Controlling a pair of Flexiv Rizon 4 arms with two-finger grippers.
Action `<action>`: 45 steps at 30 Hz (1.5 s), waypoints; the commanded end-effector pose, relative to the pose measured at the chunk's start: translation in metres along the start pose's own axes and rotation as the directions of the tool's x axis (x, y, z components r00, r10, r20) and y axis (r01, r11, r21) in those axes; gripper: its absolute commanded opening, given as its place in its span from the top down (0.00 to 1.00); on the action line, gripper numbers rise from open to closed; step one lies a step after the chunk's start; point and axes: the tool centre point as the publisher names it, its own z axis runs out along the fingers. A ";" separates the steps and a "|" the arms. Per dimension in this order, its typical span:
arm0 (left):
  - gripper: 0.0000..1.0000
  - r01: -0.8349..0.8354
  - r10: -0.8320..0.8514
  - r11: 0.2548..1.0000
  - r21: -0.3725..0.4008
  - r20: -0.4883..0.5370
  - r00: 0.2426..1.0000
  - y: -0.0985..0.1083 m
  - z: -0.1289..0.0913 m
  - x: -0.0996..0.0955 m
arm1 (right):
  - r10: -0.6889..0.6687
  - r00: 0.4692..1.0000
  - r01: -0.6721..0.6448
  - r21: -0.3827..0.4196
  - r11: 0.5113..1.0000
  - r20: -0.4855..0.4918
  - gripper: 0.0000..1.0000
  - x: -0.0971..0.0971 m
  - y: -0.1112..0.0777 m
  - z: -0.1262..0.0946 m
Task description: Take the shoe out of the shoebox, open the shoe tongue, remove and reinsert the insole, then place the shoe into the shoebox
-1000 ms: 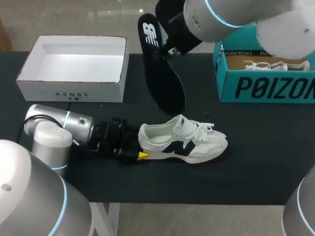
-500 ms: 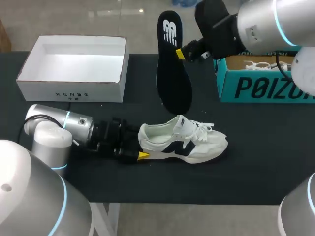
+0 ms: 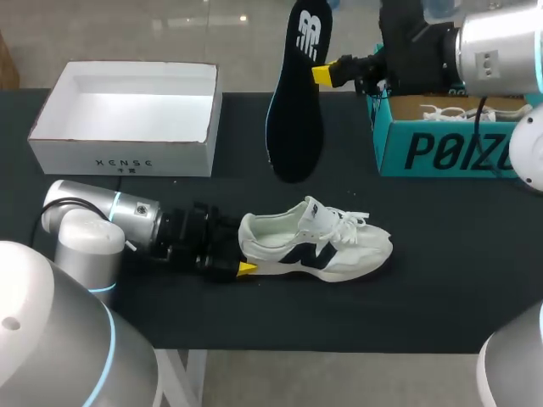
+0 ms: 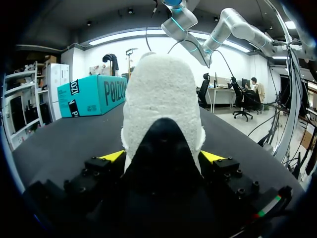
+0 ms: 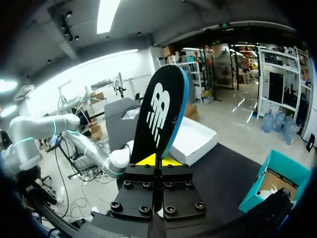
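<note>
left gripper (image 4: 162, 157): fingers clamped either side of shoe (image 3: 327, 246) heel, far tip hidden from above; right gripper (image 3: 324, 75): fingers pinched on black insole (image 3: 295, 119) edge, toe end hanging down

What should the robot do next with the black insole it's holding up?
Probably lower the insole toe-first toward the sneaker's opening. The right gripper holds the insole in the air, clear of the sneaker, while the left gripper is shut on the sneaker's heel, steadying it for reinsertion.
</note>
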 end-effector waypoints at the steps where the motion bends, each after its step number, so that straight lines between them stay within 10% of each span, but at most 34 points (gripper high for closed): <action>1: 1.00 -0.001 0.001 1.000 -0.002 0.000 1.000 0.005 0.002 0.000 | 0.022 1.000 -0.022 0.011 1.000 -0.011 1.00 0.003 0.004 0.006; 24: 1.00 -0.001 0.001 1.000 -0.002 0.000 1.000 0.005 0.002 0.000 | 0.132 0.990 -0.136 0.110 0.985 0.041 1.00 0.062 0.006 -0.023; 45: 1.00 -0.001 0.001 1.000 -0.002 0.000 1.000 0.005 0.002 0.000 | 0.125 0.985 -0.141 0.130 0.981 0.120 1.00 0.070 0.004 -0.038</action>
